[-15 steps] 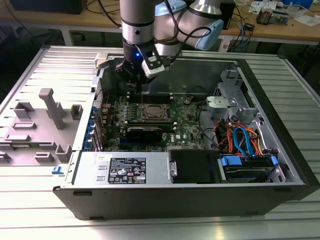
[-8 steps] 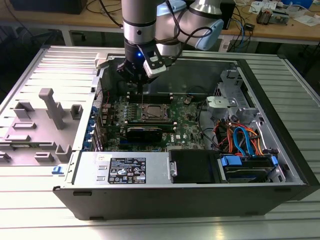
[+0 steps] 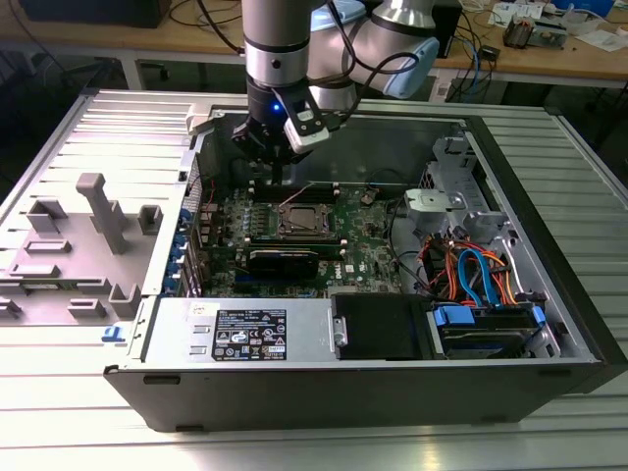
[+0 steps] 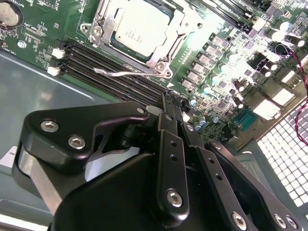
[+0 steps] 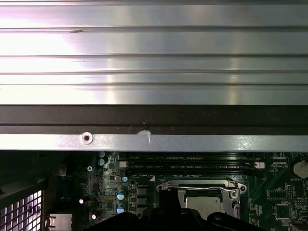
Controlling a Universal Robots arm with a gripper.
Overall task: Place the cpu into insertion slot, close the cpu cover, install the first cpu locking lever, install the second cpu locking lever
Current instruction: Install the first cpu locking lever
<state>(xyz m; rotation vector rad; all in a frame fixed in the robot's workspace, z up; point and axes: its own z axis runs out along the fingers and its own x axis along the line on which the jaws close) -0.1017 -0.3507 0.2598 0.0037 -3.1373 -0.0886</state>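
Claw [image 4: 174, 102] pinched shut with nothing in it, poised over the memory slots [image 4: 110, 65] just beside the socket [image 3: 304, 218], mid-motherboard [image 4: 43, 29]. The chip [image 4: 142, 26] is seated and the cover [image 4: 159, 52] looks down over it, so this reads as lever work. The thin lever [image 4: 122, 72] stands raised from the socket's corner, angled out over the slots. Best to push it low and sideways with 1 closed tip, without scraping the slots. The second wrist view shows that wire and the fingertips; the exterior view places the claw toward the back wall of the case [image 3: 294, 392].
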